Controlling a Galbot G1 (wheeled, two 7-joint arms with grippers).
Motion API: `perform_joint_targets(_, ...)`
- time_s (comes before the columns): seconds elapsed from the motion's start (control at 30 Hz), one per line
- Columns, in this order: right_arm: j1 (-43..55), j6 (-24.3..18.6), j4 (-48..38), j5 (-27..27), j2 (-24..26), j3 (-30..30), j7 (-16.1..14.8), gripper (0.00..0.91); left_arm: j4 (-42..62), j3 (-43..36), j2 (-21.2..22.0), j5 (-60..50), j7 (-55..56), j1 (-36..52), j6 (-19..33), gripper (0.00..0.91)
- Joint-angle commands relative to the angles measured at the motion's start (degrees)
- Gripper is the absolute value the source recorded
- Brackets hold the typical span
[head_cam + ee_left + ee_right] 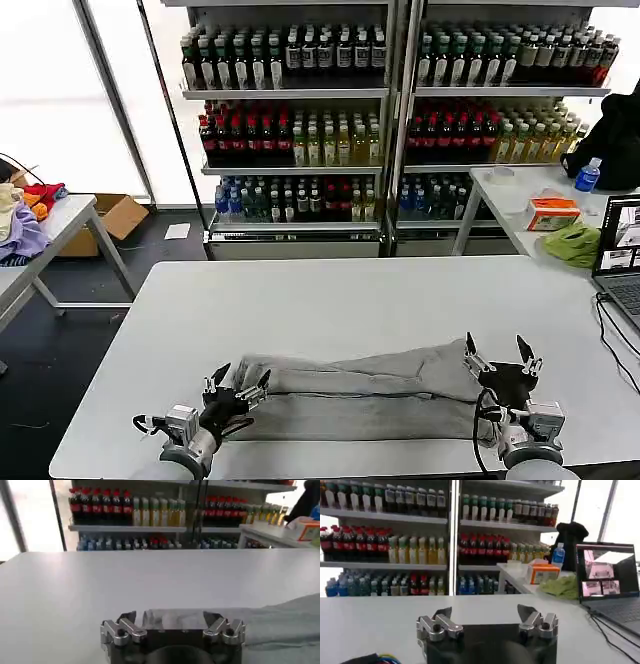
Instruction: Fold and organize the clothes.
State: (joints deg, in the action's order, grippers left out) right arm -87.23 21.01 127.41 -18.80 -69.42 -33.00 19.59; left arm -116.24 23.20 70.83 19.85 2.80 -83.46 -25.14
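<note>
Head view: a pair of grey trousers, folded into a long band, lies across the near part of the white table [330, 295], its long axis running left to right along the front edge. The left gripper [239, 383] sits at the band's left end, fingers spread apart, tips over the cloth edge, nothing clamped. The right gripper [501, 352] stands at the right end, fingers splayed wide and pointing up, holding nothing.

Left wrist view: the left gripper [172, 617] is wide open and the grey trousers stretch away between and beyond its fingers toward one side.

Right wrist view: the right gripper [485, 614] gapes open over the white table [380, 620], nothing between its fingers.
</note>
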Motion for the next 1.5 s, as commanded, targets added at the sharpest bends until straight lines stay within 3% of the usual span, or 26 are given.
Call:
perform_joint_targets(0.03, 0.69, 0.02, 1.50, -0.44, 0.29, -0.13, 0.07, 0.907, 4.55, 0.91, 1.94, 0.38, 0.28, 0.29, -0.40, 0.907)
perform_joint_targets(0.17, 0.66, 0.03, 1.55, -0.56, 0.47, -0.47, 0.06, 0.907, 5.20, 0.81, 1.94, 0.37, -0.07, 0.24, -0.59, 0.907)
perform_joint_targets(0.23, 0.72, 0.03, 1.58, -0.64, 0.48, -0.54, 0.10, 0.907, 5.14, 0.67, 2.03, 0.37, -0.47, -0.05, -1.13, 0.846)
perform_joint_targets(0.33, 0.82, 0.14, 1.60, -0.62, 0.50, -0.53, 0.11, 0.907, 5.05, 0.51, 2.23, 0.34, -0.90, -0.49, -1.39, 0.494)
perform_joint_targets(0.37, 0.83, 0.18, 1.67, -0.64, 0.49, -0.49, 0.07, 0.907, 5.01, 0.49, 2.25, 0.34, -1.06, -0.61, -1.37, 0.141)
perform_joint_targets(0.4, 0.81, 0.20, 1.76, -0.70, 0.49, -0.44, 0.07, 0.907, 4.95, 0.49, 2.30, 0.36, -1.13, -0.72, -1.34, 0.020)
perform_joint_targets(1.03, 1.30, -0.34, 0.68, -0.62, 0.19, -0.38, 0.47, 0.907, 4.18, 1.08, 2.07, -1.11, -2.39, -2.07, 2.18, 0.000)
perform_joint_targets(1.23, 2.14, -0.24, 0.40, -0.66, 0.24, -0.36, 0.49, 0.907, 3.12, 4.41, 0.83, -0.34, -2.60, -1.28, 2.88, 0.000)
perform_joint_targets(1.33, 2.47, -0.23, 0.21, -0.81, 0.45, -0.37, 0.54, 0.907, 2.21, 10.38, -2.76, 1.94, -2.45, 0.35, 2.50, 0.000)
perform_joint_targets(1.5, 3.69, -0.22, -0.35, -0.96, 0.56, -0.09, 0.89, 0.907, 4.91, 24.74, -13.01, 9.30, -2.58, 1.06, 2.43, 0.000)
